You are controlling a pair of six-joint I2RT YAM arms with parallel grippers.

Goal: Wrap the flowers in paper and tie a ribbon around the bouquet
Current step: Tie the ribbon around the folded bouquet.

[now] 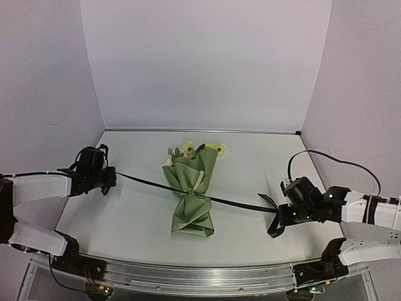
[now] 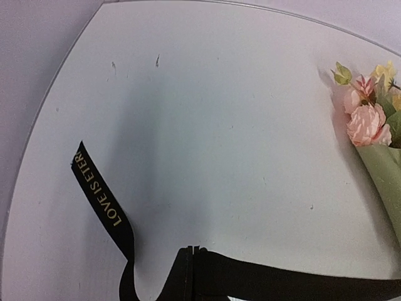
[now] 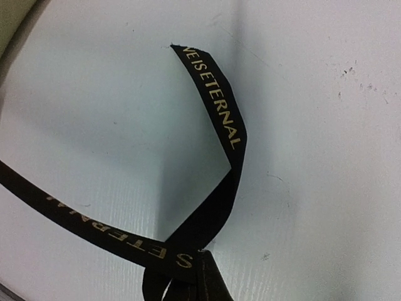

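**While both ends are pinched, the ribbon draws a line through the bouquet's waist**

As the two arms stand wide apart, the black ribbon [image 1: 238, 204] runs between them, low over the table [image 1: 269, 157]. The left gripper [image 1: 108, 179] is clamped on one end at the left. The right gripper [image 1: 279, 216] is clamped on the other end, near and right. Both wrist views show the jaws together on the fabric, with a short lettered tail flopping free beyond each grip.

Dead centre lies the bouquet [image 1: 193, 194]. Its flowers [image 1: 194, 150] point to the far side and its olive paper [image 1: 191, 219] fans out toward the near edge. The ribbon meets it at the narrow, pinched waist. Whether it loops right round there or merely crosses, I cannot tell from above.

On handling, that ribbon looks limp, light and probably slick, so it would sag wherever tension drops. It is best taken flat-faced, a little in from each end, as both arms have it now. The paper looks thin and easily creased, and the blossoms delicate, so I'd say any hold on the bundle belongs at the cinched waist, never at the heads. Pull hard and this light bouquet could skid across the table.
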